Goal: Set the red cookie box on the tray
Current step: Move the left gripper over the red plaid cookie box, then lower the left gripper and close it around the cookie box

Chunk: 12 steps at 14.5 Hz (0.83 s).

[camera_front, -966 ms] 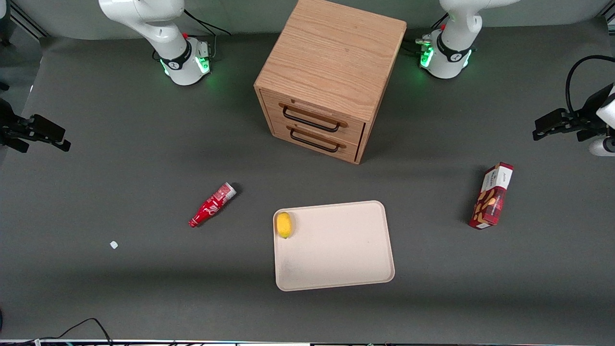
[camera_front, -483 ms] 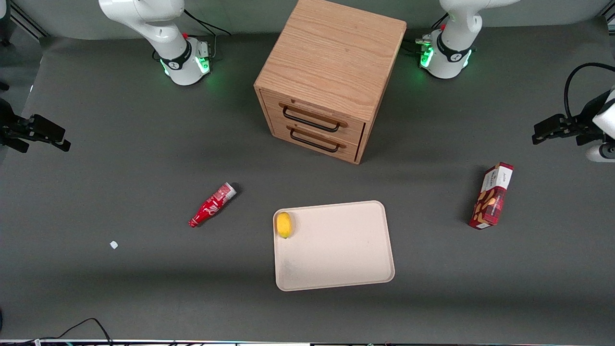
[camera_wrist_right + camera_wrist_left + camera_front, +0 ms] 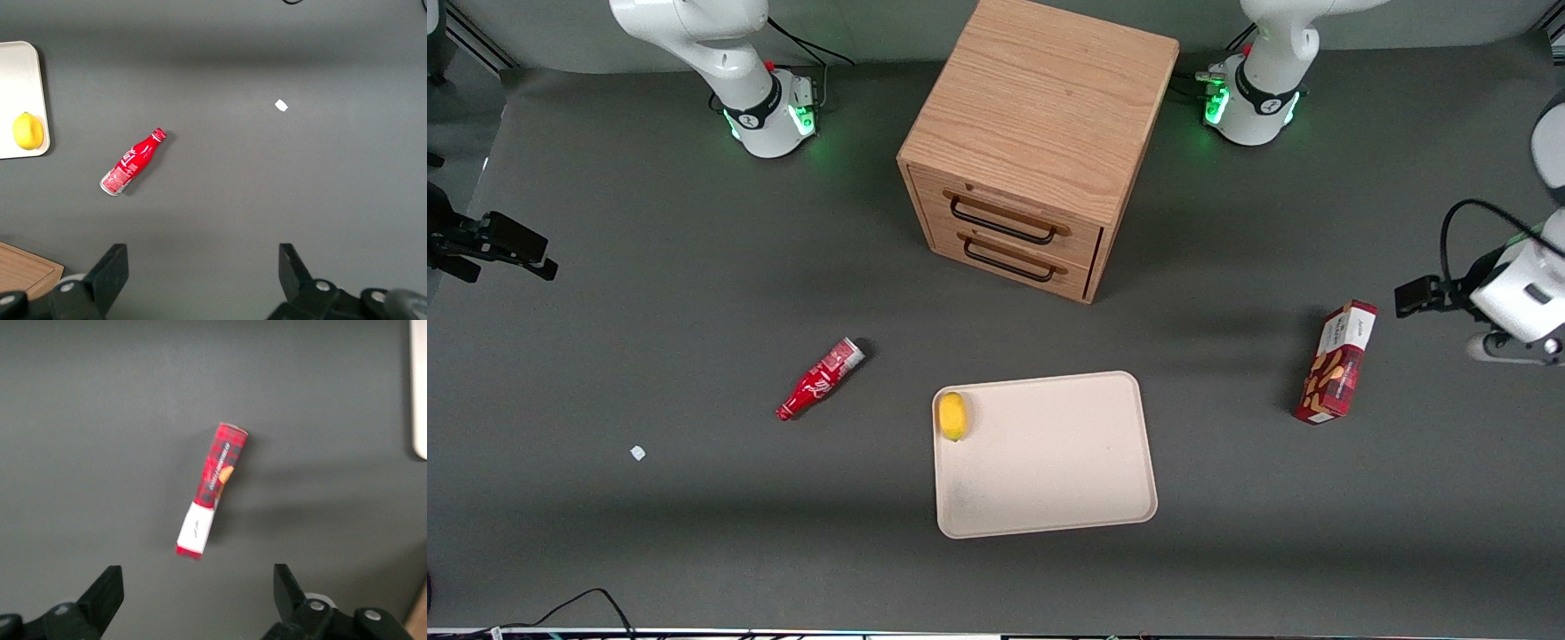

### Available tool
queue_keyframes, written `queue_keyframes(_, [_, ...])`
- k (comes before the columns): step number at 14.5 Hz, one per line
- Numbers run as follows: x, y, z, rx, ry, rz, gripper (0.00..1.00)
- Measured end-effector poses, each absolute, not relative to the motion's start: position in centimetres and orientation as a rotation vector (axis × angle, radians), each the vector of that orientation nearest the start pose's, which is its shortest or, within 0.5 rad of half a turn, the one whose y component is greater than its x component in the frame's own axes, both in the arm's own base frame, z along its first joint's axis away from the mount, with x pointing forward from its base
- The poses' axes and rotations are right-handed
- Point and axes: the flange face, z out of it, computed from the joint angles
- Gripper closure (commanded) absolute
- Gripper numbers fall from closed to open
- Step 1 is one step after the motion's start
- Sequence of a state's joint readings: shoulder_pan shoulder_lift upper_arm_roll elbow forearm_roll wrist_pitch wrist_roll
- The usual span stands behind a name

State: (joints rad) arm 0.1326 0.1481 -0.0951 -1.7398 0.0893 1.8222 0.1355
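Note:
The red cookie box [image 3: 1337, 363] lies on the grey table toward the working arm's end, dark red with cookie pictures and a white end panel. It also shows in the left wrist view [image 3: 213, 487], lying lengthwise with the white end nearest the fingers. The beige tray [image 3: 1058, 471] lies mid-table, nearer the front camera than the drawer cabinet; its edge shows in the left wrist view [image 3: 420, 400]. My left gripper [image 3: 1416, 296] hovers above the table beside the box's white end. In the left wrist view the gripper [image 3: 197, 597] is open and empty, apart from the box.
A yellow lemon [image 3: 953, 415] sits in a corner of the tray. A small red bottle [image 3: 820, 379] lies toward the parked arm's end. A wooden two-drawer cabinet [image 3: 1032, 151] stands mid-table farther from the camera. A small white scrap [image 3: 637, 452] lies near the bottle.
My left gripper has come nearer the front camera and closer to the cookie box, with the wrist turned. The box, tray, lemon and bottle have not moved.

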Motion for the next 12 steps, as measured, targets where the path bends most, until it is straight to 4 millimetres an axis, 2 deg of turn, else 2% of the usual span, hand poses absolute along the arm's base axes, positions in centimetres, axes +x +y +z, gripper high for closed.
queue_keyframes(3, [60.5, 4.5, 42.7, -3.056, 0.352, 0.111, 0.00])
queue_keyframes(7, [61.3, 4.8, 35.9, -3.039, 0.541, 0.073, 0.00])
queue_keyframes(12, [60.5, 5.0, 28.4, -3.006, 0.753, 0.062, 0.00])
